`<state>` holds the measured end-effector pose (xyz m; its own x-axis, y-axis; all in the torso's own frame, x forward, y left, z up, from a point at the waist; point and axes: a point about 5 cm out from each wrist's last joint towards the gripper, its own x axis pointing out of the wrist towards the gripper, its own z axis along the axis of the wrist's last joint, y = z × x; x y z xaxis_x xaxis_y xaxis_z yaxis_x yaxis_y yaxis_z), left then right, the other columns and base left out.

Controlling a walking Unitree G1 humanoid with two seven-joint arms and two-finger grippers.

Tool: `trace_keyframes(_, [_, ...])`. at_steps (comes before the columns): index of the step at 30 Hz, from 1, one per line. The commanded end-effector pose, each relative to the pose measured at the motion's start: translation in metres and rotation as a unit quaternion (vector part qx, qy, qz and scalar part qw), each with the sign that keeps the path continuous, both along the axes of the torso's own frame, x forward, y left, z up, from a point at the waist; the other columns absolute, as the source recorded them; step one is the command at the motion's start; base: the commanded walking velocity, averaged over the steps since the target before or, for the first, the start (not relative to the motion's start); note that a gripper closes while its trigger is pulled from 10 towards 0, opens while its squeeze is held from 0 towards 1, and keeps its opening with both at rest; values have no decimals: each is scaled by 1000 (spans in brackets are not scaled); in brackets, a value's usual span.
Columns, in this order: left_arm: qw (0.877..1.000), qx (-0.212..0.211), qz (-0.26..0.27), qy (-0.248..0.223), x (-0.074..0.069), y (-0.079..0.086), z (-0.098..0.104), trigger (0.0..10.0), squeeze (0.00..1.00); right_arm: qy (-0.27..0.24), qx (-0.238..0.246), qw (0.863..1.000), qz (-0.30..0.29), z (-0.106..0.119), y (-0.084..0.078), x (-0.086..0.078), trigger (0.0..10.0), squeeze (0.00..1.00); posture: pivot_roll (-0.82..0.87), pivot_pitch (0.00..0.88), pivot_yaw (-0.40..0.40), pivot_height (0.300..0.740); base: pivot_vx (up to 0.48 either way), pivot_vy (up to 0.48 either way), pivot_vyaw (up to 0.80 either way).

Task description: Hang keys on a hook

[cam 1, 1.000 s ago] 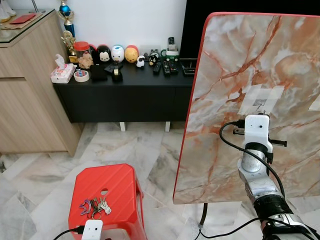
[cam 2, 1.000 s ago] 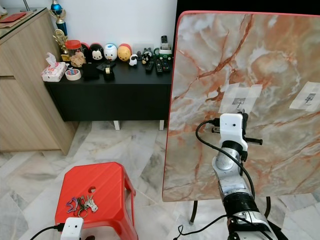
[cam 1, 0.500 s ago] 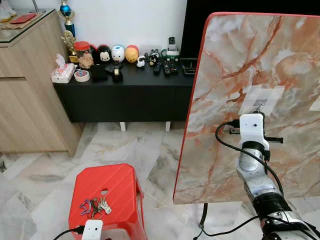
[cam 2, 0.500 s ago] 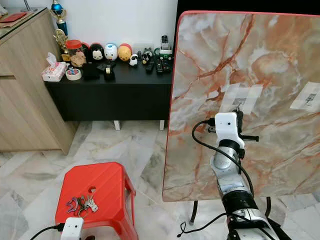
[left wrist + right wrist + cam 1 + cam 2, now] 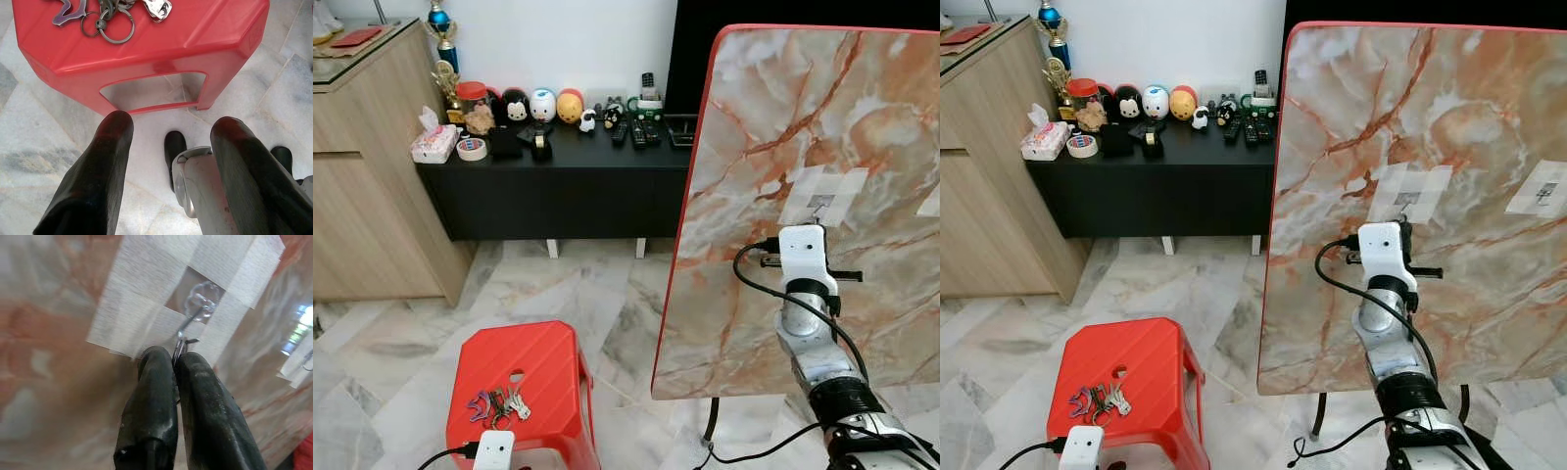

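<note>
My right end effector (image 5: 177,363) is up at the marble board (image 5: 783,117), its fingers pinched tight on a thin metal ring right by the hook (image 5: 195,308). My left end effector (image 5: 168,142) is wide open and holds nothing. Just past it, some keys (image 5: 499,403) lie on the red stool (image 5: 543,367).

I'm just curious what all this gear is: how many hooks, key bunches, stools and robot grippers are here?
hooks: 2
bunches of keys: 2
red stool: 1
grippers, left gripper and right gripper: 2
Total: 7
</note>
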<state>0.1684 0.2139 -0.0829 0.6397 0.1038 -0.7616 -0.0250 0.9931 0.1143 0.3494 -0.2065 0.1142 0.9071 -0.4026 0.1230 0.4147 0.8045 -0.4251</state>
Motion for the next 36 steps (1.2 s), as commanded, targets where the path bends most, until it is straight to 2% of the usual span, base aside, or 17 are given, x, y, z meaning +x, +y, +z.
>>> trace_keyframes(1, [1000,2,-4,6,-3,-2,-2,10000,0,-8,5,1000,2,2,0,0,10000,1000,-6,0,-64,740,0,0,0])
trace_keyframes(9, [1000,2,-4,7,-3,-3,-2,10000,0,-48,27,997,52,9,10,-1,10000,1000,-7,0,-66,740,0,0,0])
trace_keyframes(10, [1000,2,-5,7,-3,-3,-2,10000,0,-54,31,996,62,9,12,-2,10000,749,-7,0,-66,740,0,0,0])
trace_keyframes(11, [1000,1,-5,7,-3,-3,-2,10000,0,-60,33,995,73,10,14,-3,10000,0,-5,0,-69,740,0,0,0])
trace_keyframes(13, [1000,1,-4,8,-3,-3,-2,10000,0,-68,38,993,84,9,16,-7,10000,0,-4,0,-71,740,0,0,0])
trace_keyframes(16, [1000,1,-2,10,-5,-4,-3,10000,0,-67,45,990,116,-3,18,-24,10000,0,-2,0,-77,740,0,0,0])
trace_keyframes(18, [1000,1,-2,12,-6,-3,-3,10000,0,-24,47,991,121,-30,16,-44,10000,0,-2,0,-77,740,0,0,0])
trace_keyframes(19, [1000,0,-2,13,-6,-3,-4,10000,0,11,60,991,115,-51,13,-61,10000,0,-2,0,-77,740,0,0,0])
trace_keyframes(20, [1000,0,-2,13,-6,-3,-4,10000,0,11,60,991,115,-51,13,-61,10000,0,-2,0,-77,740,0,0,0])
trace_keyframes(22, [1000,0,-3,14,-6,-3,-4,10000,0,51,71,991,99,-71,9,-76,10000,0,-6,0,-78,740,0,0,0])
trace_keyframes(23, [1000,0,-3,14,-6,-3,-4,10000,0,51,71,991,99,-71,9,-76,10000,0,-6,0,-78,740,0,0,0])
trace_keyframes(27, [1000,1,-7,15,-6,-3,-4,10000,0,157,128,976,73,-117,7,-101,10000,0,-15,0,-69,740,0,0,0])
trace_keyframes(29, [1000,1,-7,15,-6,-3,-4,10000,0,157,128,976,73,-117,7,-101,10000,0,-15,0,-69,740,0,0,0])
trace_keyframes(31, [1000,1,-8,14,-5,-4,-3,10000,0,180,174,966,60,-128,8,-104,10000,0,10,0,-70,740,0,0,0])
trace_keyframes(32, [1000,1,-8,14,-5,-4,-3,10000,0,180,174,966,60,-128,8,-104,10000,0,10,0,-70,740,0,0,0])
trace_keyframes(35, [1000,4,-6,12,-3,-2,-2,10000,0,125,202,967,98,-106,18,-84,10000,0,4,0,-69,740,0,0,0])
trace_keyframes(36, [1000,4,-6,12,-3,-2,-2,10000,0,125,202,967,98,-106,18,-84,10000,0,4,0,-69,740,0,0,0])
